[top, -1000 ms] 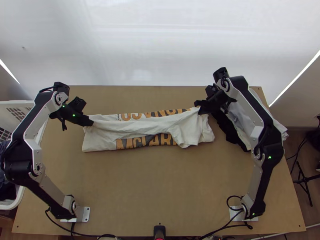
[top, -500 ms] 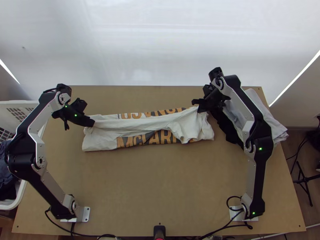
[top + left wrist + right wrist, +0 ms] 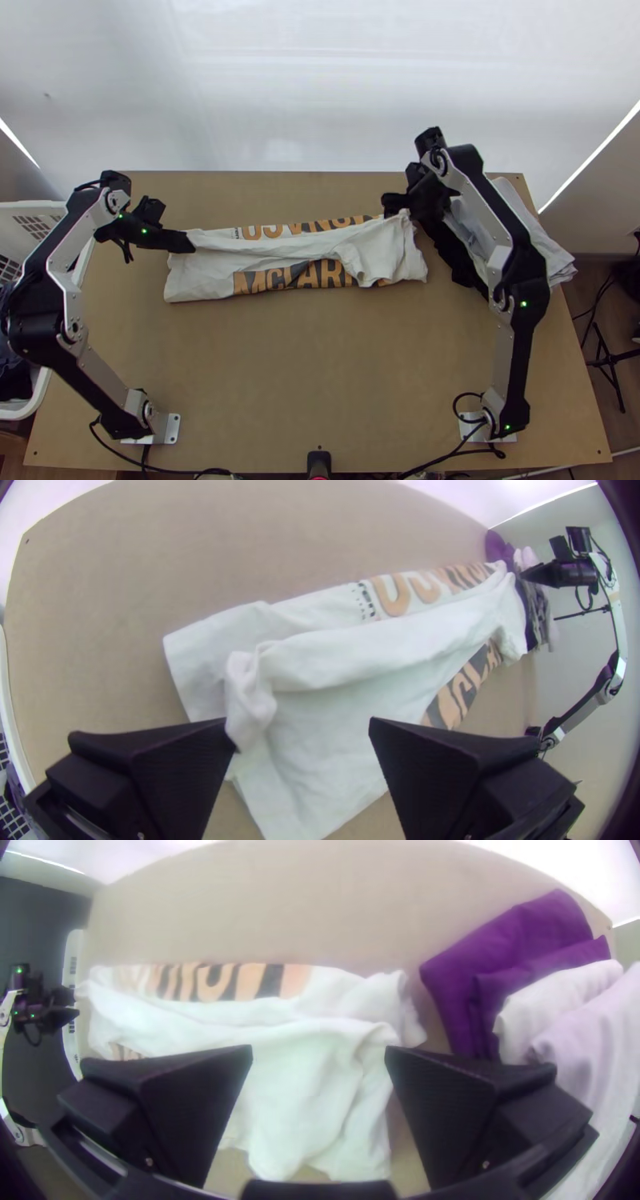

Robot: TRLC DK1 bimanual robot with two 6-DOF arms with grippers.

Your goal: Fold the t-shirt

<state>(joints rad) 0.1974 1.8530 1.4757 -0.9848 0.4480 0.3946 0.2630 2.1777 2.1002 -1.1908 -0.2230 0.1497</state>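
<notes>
The t-shirt (image 3: pixel 376 252) lies in a long band across the table, its cream cloth folded over lengthwise with orange and dark lettering along both sides. At its left end is my left gripper (image 3: pixel 190 242), and at the upper right end my right gripper (image 3: pixel 392 206). In the left wrist view, my left gripper (image 3: pixel 303 732) stands open above the shirt (image 3: pixel 347 657), a bunched fold beside one finger. In the right wrist view, my right gripper (image 3: pixel 320 1052) is also open, with the shirt's wrinkled end (image 3: pixel 303 1100) beneath and between its fingers.
Right of the shirt lies a pile of dark and pale cloths (image 3: pixel 524 232), partly behind the right arm; its dark part looks purple (image 3: pixel 513 940) in the right wrist view. A white basket (image 3: pixel 40 210) holding dark cloth stands at the left edge.
My right gripper has shifted slightly left and up the picture, off the shirt's raised corner. My left gripper has shifted a little right. The shirt's lower right end has settled slightly.
</notes>
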